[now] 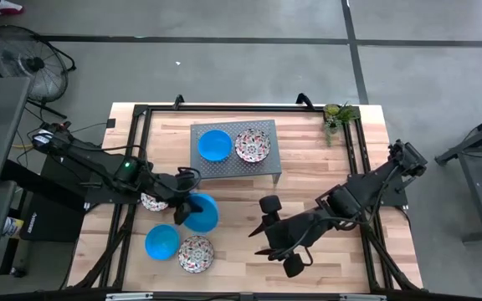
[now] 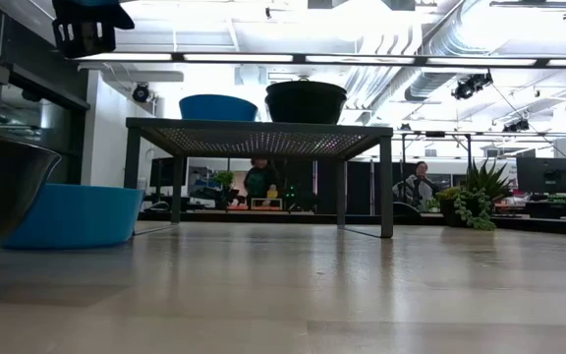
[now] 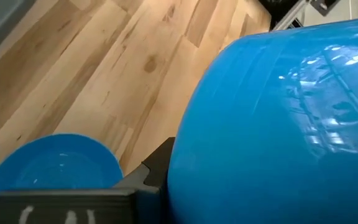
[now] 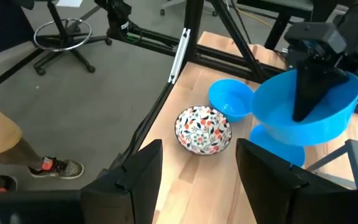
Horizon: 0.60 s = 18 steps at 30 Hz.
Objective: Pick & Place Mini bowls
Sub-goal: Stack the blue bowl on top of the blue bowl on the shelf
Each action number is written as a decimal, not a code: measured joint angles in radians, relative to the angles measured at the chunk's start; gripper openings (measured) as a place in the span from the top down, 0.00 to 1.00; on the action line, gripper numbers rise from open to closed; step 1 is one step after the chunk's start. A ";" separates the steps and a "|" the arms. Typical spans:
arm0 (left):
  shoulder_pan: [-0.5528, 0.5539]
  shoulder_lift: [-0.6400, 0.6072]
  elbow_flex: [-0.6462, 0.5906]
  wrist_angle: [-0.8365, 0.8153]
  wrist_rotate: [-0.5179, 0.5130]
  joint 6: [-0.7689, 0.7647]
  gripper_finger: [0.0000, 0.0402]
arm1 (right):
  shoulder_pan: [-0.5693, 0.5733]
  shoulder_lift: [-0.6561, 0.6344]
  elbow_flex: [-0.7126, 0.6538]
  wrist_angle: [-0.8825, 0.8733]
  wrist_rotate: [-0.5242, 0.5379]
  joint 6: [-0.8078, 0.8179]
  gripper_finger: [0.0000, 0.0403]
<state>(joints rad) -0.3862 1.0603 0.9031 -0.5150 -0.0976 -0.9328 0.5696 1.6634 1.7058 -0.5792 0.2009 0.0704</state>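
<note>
Blue bowl (image 3: 278,124) in left tool (image 1: 189,201), empty

Held bowl (image 1: 201,212): plain bright blue
Front-edge bowl (image 1: 196,253): white, red-and-dark floral
Stand (image 1: 262,164): grey, perforated
Tabletop (image 1: 241,217): pale wood planks
Left gripper (image 1: 182,201): dark

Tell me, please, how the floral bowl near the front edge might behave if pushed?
The floral bowl looks rigid and glossy, so it would probably slide on the wood table rather than deform. Its rounded underside suggests it may rock or tip if pushed high on the rim.
</note>
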 joint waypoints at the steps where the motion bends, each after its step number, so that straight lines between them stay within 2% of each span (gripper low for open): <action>1: 0.000 0.000 0.000 0.004 -0.007 -0.006 0.77 | 0.000 0.000 0.000 0.003 0.004 0.003 0.52; 10: 0.000 0.000 0.000 0.102 -0.113 -0.015 0.77 | 0.000 0.000 0.000 -0.008 0.059 0.176 0.52; 18: 0.000 0.000 0.000 0.116 -0.145 -0.015 0.77 | 0.002 0.000 0.000 -0.007 0.051 0.220 0.52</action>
<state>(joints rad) -0.3862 1.0603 0.9031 -0.3992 -0.2424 -0.9478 0.5715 1.6634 1.7058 -0.5858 0.2518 0.2903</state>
